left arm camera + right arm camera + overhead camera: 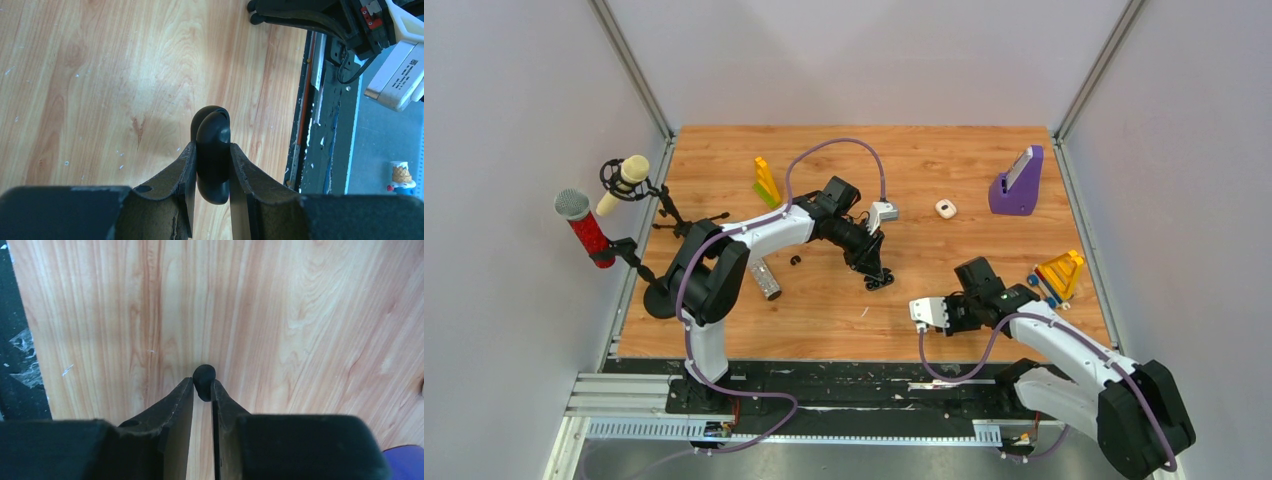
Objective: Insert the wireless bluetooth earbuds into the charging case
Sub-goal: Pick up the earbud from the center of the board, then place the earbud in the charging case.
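My left gripper (879,279) is shut on a black rounded charging case (213,155) and holds it upright over the middle of the table; in the left wrist view (212,148) the case stands between the two pads. My right gripper (973,273) is shut on a tiny black earbud (204,379), pinched at the fingertips in the right wrist view (202,383), just above the wood to the right of the left gripper. A small dark bud-sized thing (796,261) lies on the table left of the case. A white case (945,208) lies at the back. No white buds show.
A purple stand (1016,185) is at the back right, a yellow-and-green block (766,180) at the back left, and a yellow triangular toy (1061,273) at the right edge. A silver cylinder (765,279) and two microphones (584,225) are on the left. A thin white sliver (864,312) lies near the front.
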